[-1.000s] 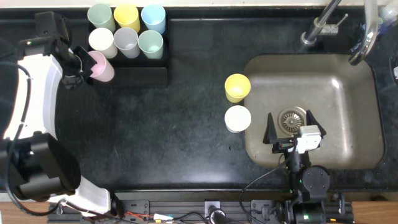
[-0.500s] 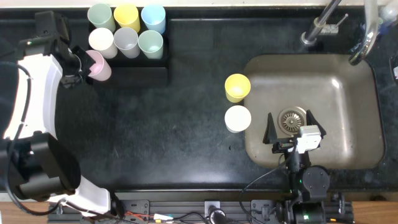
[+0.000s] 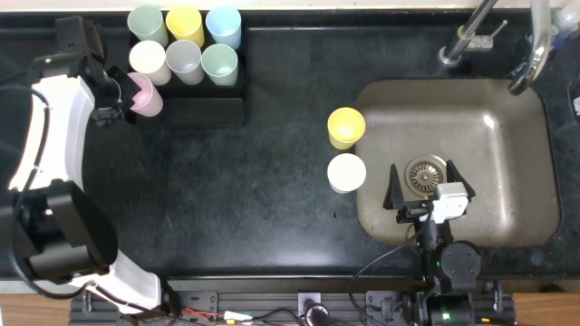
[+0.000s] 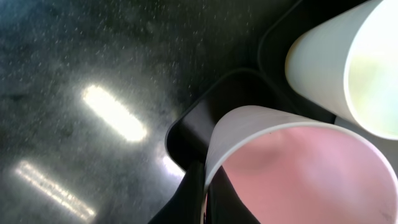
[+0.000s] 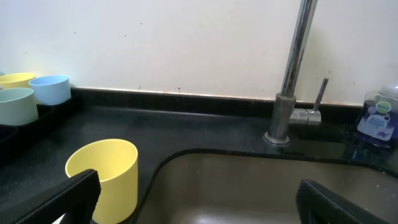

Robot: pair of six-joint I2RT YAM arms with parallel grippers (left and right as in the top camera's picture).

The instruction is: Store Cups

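Found the left claw [image 3: 122, 91] clamped on the wall of the pink cup [image 3: 145, 95] — cup tilted, at the end of the black rack [image 3: 213, 110], with the racked white cup [image 4: 336, 68] just beyond it. Found the right claw [image 3: 424, 178] spread apart and holding nothing, over the sink [image 3: 507, 118] — yellow cup [image 3: 345, 127] and loose white cup [image 3: 346, 172] off to its left on the counter.

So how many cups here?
9. Six cups stand in the tray; the pink cup is in the left pincer at the tray; a yellow cup and white cup sit by the sink. Nested ones could be hidden.
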